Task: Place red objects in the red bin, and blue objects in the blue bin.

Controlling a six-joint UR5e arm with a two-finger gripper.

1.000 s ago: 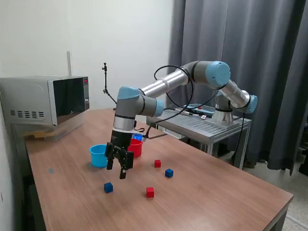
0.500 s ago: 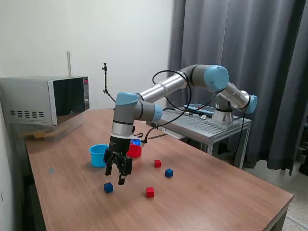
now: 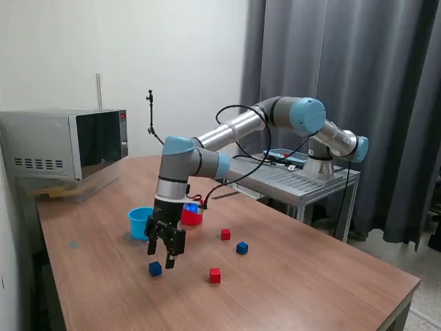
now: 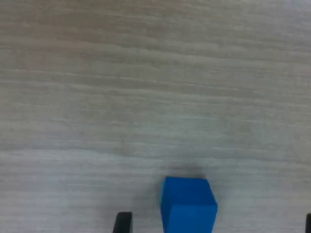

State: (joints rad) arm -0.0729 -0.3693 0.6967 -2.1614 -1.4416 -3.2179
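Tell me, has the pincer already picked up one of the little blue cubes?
No. The pincer hangs open just above a blue cube, which sits on the wooden table between the fingertips, not gripped.

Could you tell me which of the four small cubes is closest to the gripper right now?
The blue cube on the exterior view's left, just below the gripper; the other blue cube and both red ones lie farther right.

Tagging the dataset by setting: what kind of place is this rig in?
Probably a lab or office test room: the arm is bolted to a metal stand beside a wooden table, with a microwave on it and grey curtains behind.
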